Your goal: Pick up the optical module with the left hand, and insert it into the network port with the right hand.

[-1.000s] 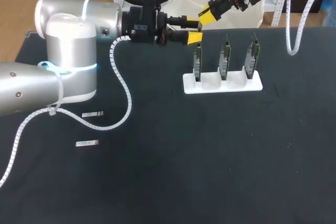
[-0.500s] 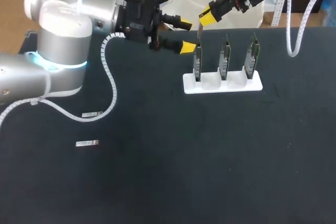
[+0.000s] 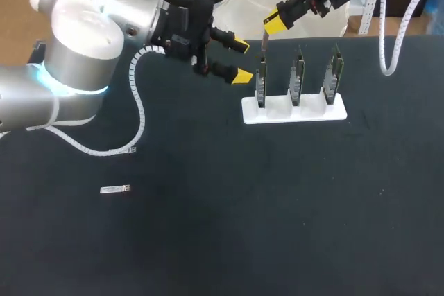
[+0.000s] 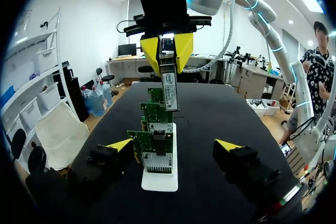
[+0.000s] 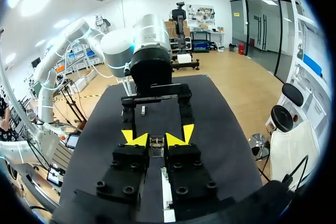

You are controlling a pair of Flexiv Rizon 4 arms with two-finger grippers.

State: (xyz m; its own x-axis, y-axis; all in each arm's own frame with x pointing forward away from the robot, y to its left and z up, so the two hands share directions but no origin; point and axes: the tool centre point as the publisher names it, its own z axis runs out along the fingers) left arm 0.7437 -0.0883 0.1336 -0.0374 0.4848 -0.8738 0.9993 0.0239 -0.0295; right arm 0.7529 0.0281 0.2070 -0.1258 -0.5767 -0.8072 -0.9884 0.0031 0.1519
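Left fingers back off toward nine o'clock, released and empty, clearing the handover. Right fingers clench the slim silver optical module, hung upright just above the white rack's nine-o'clock green port board, likely lining up for insertion.

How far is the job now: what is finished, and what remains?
Done: the optical module is gripped by the right gripper; the left gripper is open and empty. In hand: the module hangs over the end board of the white holder. Left: the insertion itself.
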